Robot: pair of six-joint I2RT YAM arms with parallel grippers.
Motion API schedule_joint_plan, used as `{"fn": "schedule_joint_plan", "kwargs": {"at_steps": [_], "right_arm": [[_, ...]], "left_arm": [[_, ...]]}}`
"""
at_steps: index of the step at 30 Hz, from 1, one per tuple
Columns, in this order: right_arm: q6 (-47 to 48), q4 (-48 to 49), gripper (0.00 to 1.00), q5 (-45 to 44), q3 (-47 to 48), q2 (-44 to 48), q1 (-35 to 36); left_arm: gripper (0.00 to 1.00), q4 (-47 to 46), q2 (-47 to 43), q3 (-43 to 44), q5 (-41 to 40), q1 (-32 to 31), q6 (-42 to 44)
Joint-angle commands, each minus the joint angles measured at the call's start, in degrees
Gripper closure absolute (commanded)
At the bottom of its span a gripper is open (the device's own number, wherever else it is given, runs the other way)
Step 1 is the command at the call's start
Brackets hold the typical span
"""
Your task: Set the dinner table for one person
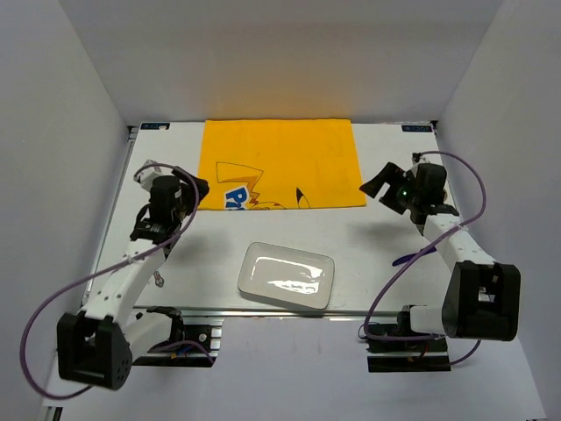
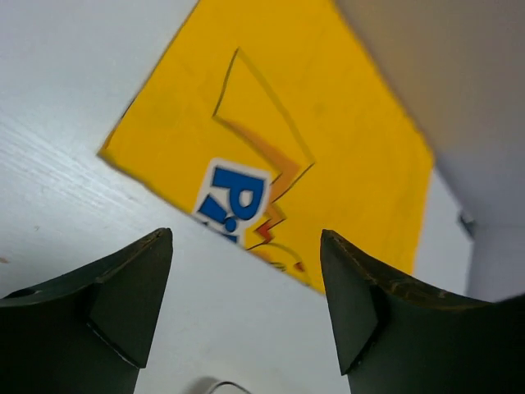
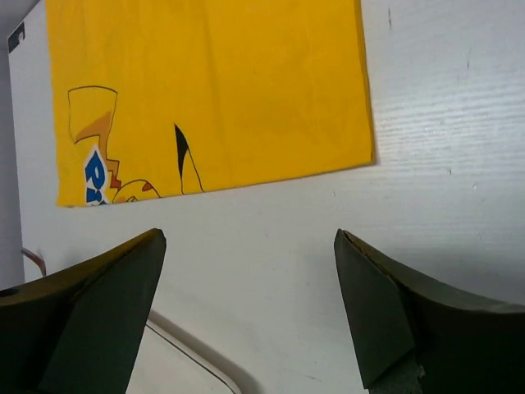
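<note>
The white dinner table (image 1: 386, 254) carries a yellow cartoon-printed cloth mat (image 1: 280, 162) at the back middle and a white rectangular plate (image 1: 287, 274) near the front middle. My left gripper (image 1: 198, 191) hangs open and empty over the bare table just left of the mat's near left corner (image 2: 111, 152). My right gripper (image 1: 379, 189) hangs open and empty just right of the mat's near right corner (image 3: 365, 156). A corner of the plate (image 3: 176, 365) shows at the bottom of the right wrist view. The mat lies flat, apart from the plate.
White walls (image 1: 70, 132) close in the table on the left, back and right. A metal rail (image 1: 263, 311) runs along the near edge. Purple cables (image 1: 403, 259) loop beside both arms.
</note>
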State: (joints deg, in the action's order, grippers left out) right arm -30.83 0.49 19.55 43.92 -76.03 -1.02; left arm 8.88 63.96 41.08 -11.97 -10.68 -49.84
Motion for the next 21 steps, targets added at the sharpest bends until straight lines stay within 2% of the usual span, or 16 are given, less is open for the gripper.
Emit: {"fn": "schedule_joint_plan", "kwargs": {"at_steps": [1,3,4,5,6,7,8,9,10,11,12,14,16,18,21], "right_arm": [[2.5,2.8,0.11,-3.6,4.4,-0.7,0.7],[3.0,1.7,0.11,-3.6,7.0,-3.1,0.9],[3.8,0.4,0.11,-4.0,10.4,-6.6,3.5],[4.3,-0.4,0.11,-5.9,12.6,-8.3,4.3],[5.0,-3.4,0.11,-7.3,15.3,-10.7,5.9],[5.9,-5.7,0.11,-8.5,22.3,-15.9,7.5],[7.5,-12.1,0.11,-11.7,26.6,-18.8,8.3],[8.3,-15.5,0.11,-13.6,30.7,-24.8,10.6],[8.9,-18.3,0.11,-15.3,38.6,-27.7,11.3],[9.7,-23.7,0.11,-18.9,42.3,-30.3,12.0],[10.1,-25.7,0.11,-21.0,45.4,-34.8,13.7],[10.7,-30.2,0.11,-24.8,52.4,-38.8,14.5],[10.8,-32.1,0.11,-26.7,55.1,-43.8,16.1],[10.3,-33.4,0.11,-26.9,56.7,-47.3,16.3],[9.1,-29.5,0.11,-24.0,51.7,-47.2,16.0]], "left_arm": [[0.18,4.8,-6.6,2.7,-6.6,0.2,-4.1],[0.14,2.9,-5.5,2.9,-5.3,0.7,-3.1],[0.10,2.8,-4.0,5.1,-4.9,0.7,-3.1],[0.09,2.9,-1.6,7.2,-3.3,0.7,-2.7],[0.09,3.2,4.9,9.8,-1.8,0.7,-1.1],[0.09,6.9,9.1,17.2,-0.9,0.7,-0.5],[0.08,9.1,13.6,21.5,0.4,0.0,0.0],[0.08,10.8,22.6,25.7,1.9,0.0,2.2],[0.08,16.5,27.2,34.7,2.6,0.0,2.6],[0.08,19.3,31.2,39.2,3.3,-0.7,3.7],[0.08,23.6,38.9,42.9,4.3,-0.7,4.3],[0.08,26.5,44.9,50.5,5.9,-0.7,5.3],[0.08,29.8,51.3,53.7,5.6,-0.7,5.4],[0.08,30.5,54.0,55.0,6.9,-0.7,5.8],[0.08,29.6,55.8,51.9,8.2,-0.7,6.1]]}}
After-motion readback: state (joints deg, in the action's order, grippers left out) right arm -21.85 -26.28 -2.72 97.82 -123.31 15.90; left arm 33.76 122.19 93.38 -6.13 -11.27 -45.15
